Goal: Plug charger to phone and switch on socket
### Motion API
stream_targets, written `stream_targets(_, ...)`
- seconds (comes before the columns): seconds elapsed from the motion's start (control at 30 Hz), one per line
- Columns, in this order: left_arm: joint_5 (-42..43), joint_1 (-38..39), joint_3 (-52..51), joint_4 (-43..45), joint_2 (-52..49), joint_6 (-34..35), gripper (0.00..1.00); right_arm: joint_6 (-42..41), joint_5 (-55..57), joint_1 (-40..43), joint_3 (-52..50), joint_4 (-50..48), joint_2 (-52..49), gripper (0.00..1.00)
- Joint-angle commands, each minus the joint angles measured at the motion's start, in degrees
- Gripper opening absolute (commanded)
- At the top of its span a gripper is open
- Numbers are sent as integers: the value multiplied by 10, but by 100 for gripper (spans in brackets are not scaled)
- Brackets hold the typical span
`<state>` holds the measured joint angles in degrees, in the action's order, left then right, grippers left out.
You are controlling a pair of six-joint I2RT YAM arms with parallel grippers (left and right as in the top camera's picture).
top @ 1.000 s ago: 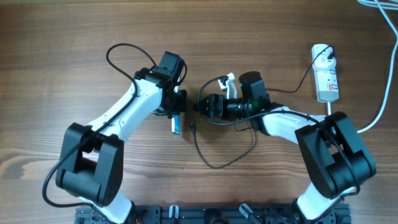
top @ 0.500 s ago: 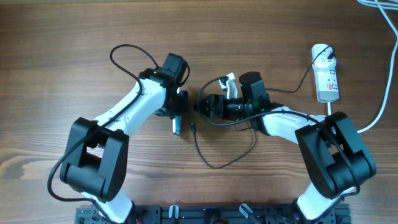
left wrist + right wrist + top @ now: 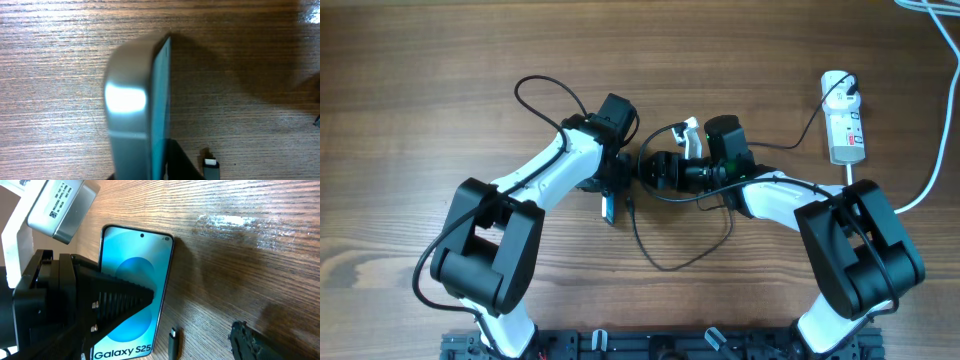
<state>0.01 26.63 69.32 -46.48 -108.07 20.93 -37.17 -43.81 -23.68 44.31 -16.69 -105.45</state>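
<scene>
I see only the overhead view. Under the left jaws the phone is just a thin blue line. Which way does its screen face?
Observer: In the right wrist view the phone stands on its edge, with the screen toward that camera.
Operator: Is it plugged in yet?
Observer: No. The charger plug lies on the table, beside the phone's end with the black text, with a small gap between them.
Operator: How do the left jaws hold it?
Observer: The left gripper has one jaw laid across the screen. The other is hidden behind the phone.
</scene>
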Motion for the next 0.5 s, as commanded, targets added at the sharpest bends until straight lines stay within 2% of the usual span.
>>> stream_targets(0.0,-10,2,0,2,-7,6,9,12,5,1,0,0,-7,93)
stream_targets(0.03,-10,2,0,2,-7,6,4,11,5,1,0,0,-7,93)
stream_targets(0.23,-9,2,0,2,-7,6,4,12,5,1,0,0,-7,93)
stream_targets(0.3,-9,-2,5,-4,-7,25,4,12,5,1,0,0,-7,93)
stream_targets(0.47,73,-53,23,0,46,18,4,12,5,1,0,-2,-7,93)
